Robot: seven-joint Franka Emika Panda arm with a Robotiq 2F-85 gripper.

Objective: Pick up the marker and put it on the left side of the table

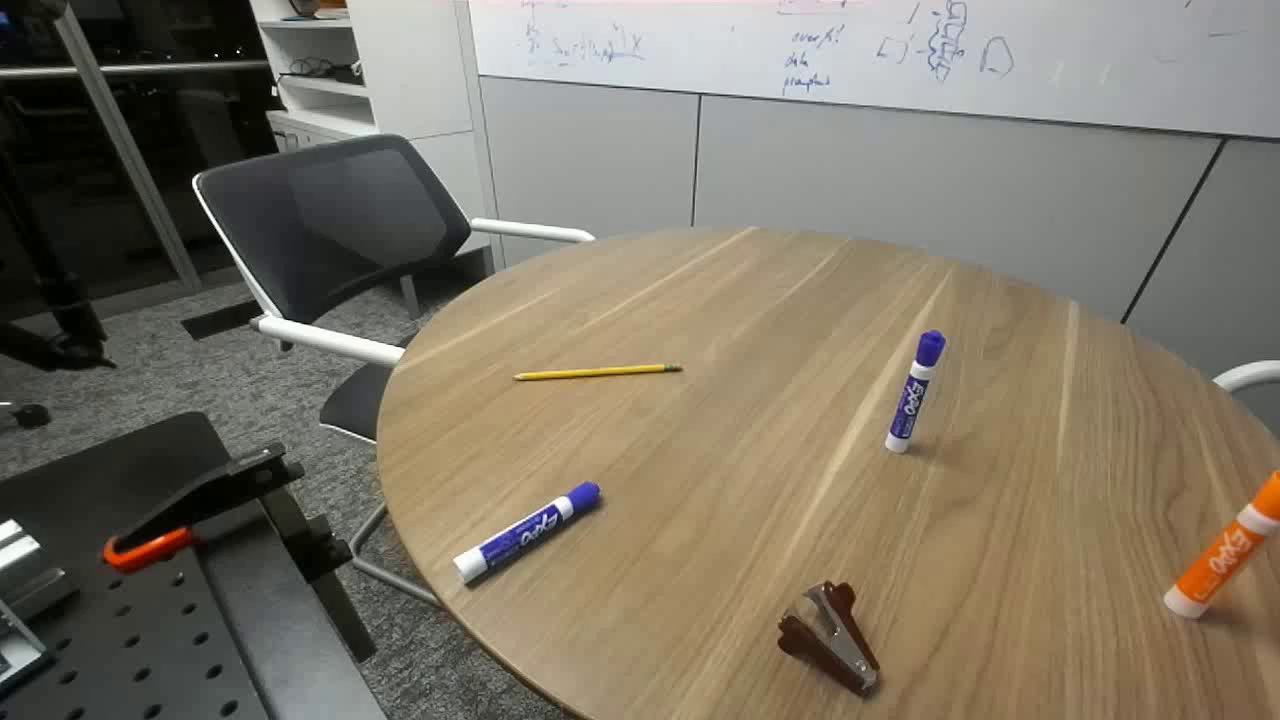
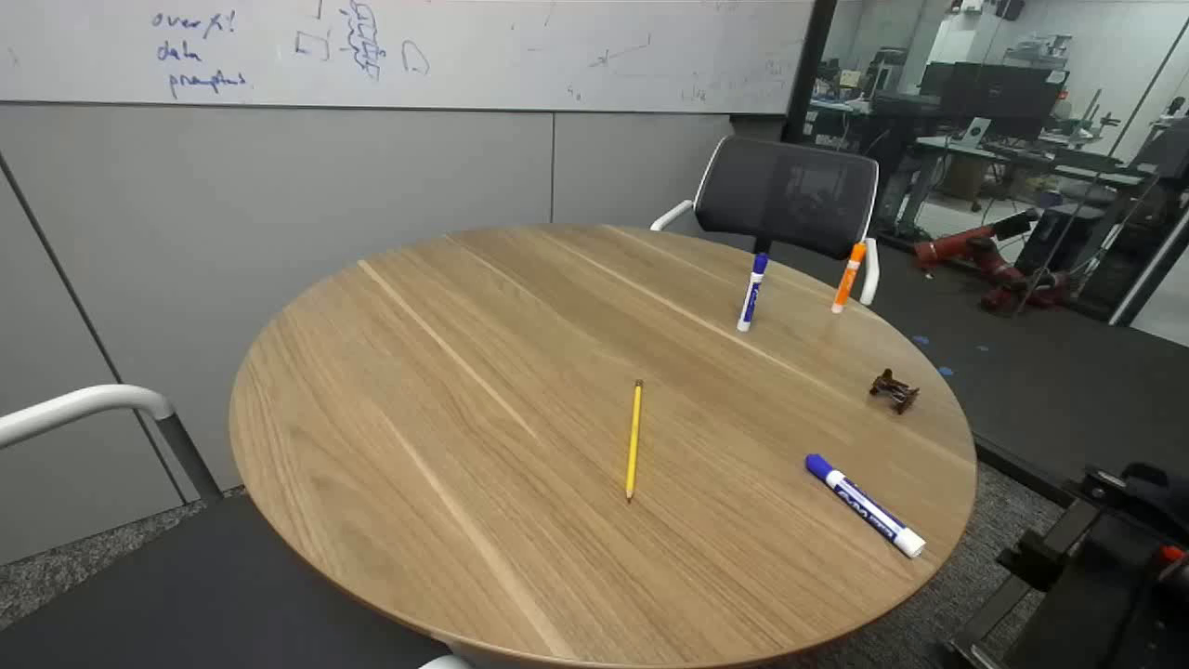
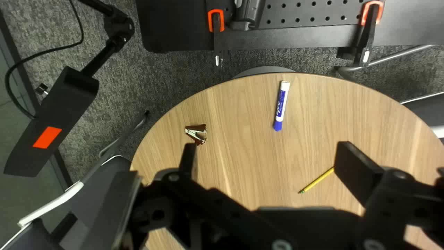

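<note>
Two near-identical blue-and-white markers are on the round wood-grain table (image 1: 700, 450) (image 2: 520, 390) (image 3: 249, 166); I cannot tell which one is meant. One marker (image 1: 527, 533) (image 2: 864, 506) (image 3: 281, 104) lies on its side near the table edge by the black bench. The other marker (image 1: 912, 395) (image 2: 751, 295) stands upright, cap up, further in; it is out of the wrist view. My gripper (image 3: 266, 147) is open and empty, high above the table, with fingers wide apart. It is out of both exterior views.
A yellow pencil (image 1: 600, 372) (image 2: 634, 437) (image 3: 316, 180) and a brown staple remover (image 1: 832, 640) (image 2: 895, 391) (image 3: 196, 133) lie on the table. An orange marker (image 1: 1225, 555) (image 2: 847, 279) stands upright near the edge. Chairs (image 1: 330, 225) (image 2: 788, 197) and a bench (image 1: 270, 630) (image 3: 295, 38) surround it.
</note>
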